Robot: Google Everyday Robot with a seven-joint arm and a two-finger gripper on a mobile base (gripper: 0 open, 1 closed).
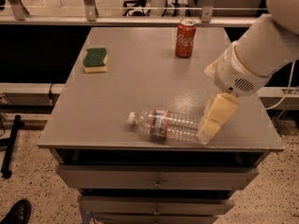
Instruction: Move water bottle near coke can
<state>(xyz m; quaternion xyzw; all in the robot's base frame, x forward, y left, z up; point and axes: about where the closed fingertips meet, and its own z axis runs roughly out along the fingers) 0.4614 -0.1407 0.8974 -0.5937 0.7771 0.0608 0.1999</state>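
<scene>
The water bottle (pixel 163 124) lies on its side near the front edge of the grey table (pixel 135 78), white cap to the left, label band in the middle. The coke can (pixel 185 38) stands upright at the far right of the table, well apart from the bottle. My gripper (pixel 209 129) hangs from the white arm (pixel 252 59) on the right. It is low over the table, at the bottle's base end, touching or almost touching it.
A green and yellow sponge (pixel 95 59) lies at the far left of the table. Drawers (pixel 156 178) sit under the table front. A metal railing (pixel 88 3) runs behind the table. A black shoe (pixel 16 212) is at the bottom left on the floor.
</scene>
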